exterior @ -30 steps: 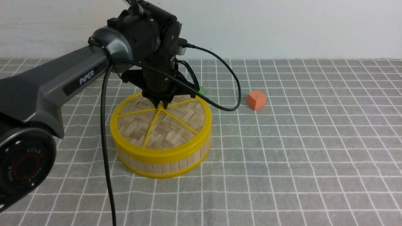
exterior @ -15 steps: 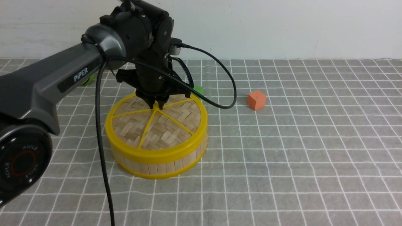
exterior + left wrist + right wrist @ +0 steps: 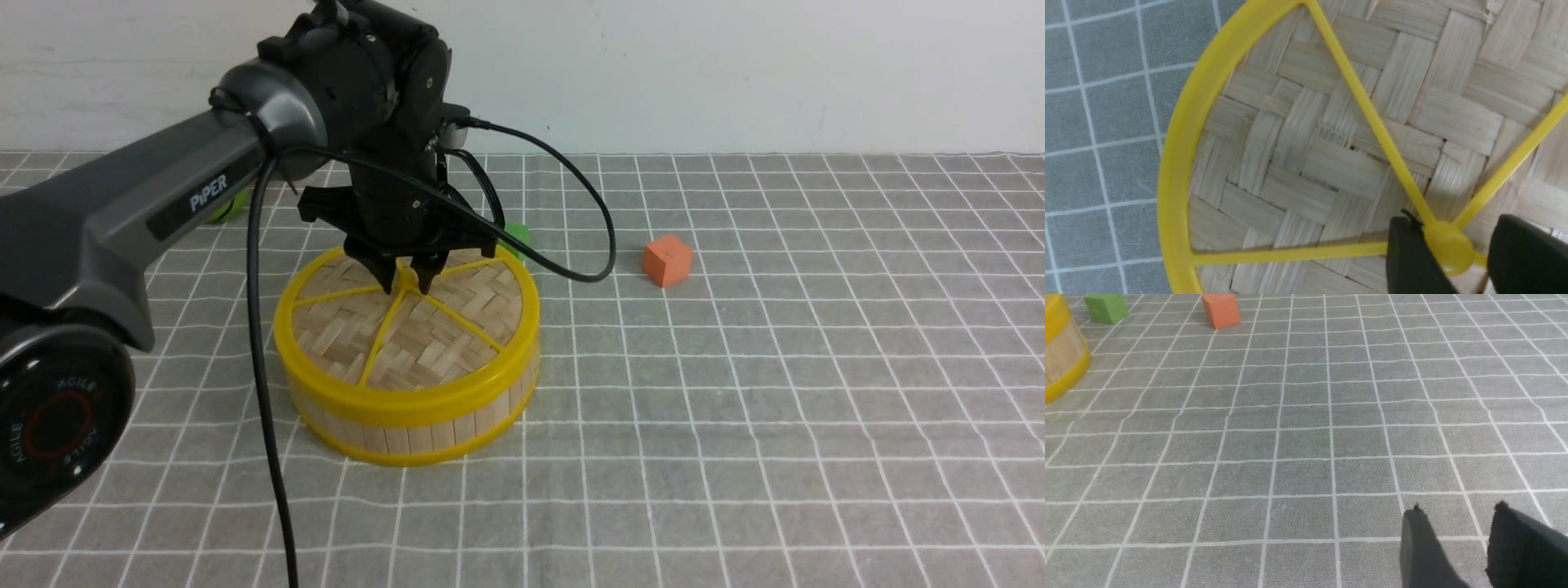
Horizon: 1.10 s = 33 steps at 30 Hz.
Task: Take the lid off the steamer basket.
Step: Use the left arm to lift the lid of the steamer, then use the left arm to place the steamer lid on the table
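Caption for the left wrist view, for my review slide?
Open left gripper straddling the small yellow centre knob of the flat round woven-bamboo lid.

Soft, even, bright light fills all three views, without glare; in the front view the round slat-walled steamer basket with yellow rims (image 3: 408, 425) casts only a faint, diffuse shadow on the grey white-gridded cloth (image 3: 735, 408) at centre left; the small orange cube (image 3: 667, 260) right of centre is crisp; the left wrist view holds the woven bamboo lid with yellow spokes (image 3: 1310, 163) sharp, while the black left gripper (image 3: 1453, 228), very close, blurs and dims the weave beside it; the black right gripper (image 3: 1457, 514) blurs likewise.
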Motion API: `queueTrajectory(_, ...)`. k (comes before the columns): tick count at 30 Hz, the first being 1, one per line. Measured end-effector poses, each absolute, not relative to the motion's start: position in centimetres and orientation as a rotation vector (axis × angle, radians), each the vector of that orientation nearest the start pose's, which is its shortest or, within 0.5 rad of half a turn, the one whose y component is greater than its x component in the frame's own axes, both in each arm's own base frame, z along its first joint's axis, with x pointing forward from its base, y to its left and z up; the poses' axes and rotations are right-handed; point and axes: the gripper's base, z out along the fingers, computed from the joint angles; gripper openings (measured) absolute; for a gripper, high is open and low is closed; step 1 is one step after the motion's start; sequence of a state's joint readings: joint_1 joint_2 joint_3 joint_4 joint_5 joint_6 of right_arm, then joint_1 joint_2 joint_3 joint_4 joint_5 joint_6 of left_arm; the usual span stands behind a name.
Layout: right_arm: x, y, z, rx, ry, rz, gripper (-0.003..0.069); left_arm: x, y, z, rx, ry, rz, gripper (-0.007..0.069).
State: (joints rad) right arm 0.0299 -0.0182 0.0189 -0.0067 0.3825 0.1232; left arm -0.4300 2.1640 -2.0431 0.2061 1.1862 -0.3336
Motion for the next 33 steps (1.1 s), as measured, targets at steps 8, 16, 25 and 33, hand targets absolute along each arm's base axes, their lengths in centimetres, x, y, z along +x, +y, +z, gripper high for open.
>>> queueTrajectory(8, 5.2, 0.1, 17.3, 0.083, 1.866, 0.099, 0.022, 43.7, -18.1, 26.6, 0.189, 2.729, 0.078, 0.0109)
queueTrajectory(16, 5.2, 0.1, 17.3, 0.083, 1.866, 0.099, 0.0223, 43.3, -18.0, 28.2, 0.181, 2.695, 0.049, 0.0109)
queueTrajectory(25, 5.2, 0.1, 17.3, 0.083, 1.866, 0.098, 0.0234, 40.3, -16.7, 37.4, 0.152, 2.468, -0.075, 0.0109)
queueTrajectory(33, 5.2, 0.1, 17.3, 0.083, 1.866, 0.098, 0.0238, 37.9, -18.4, 39.7, 0.287, 2.446, -0.281, 0.0109)
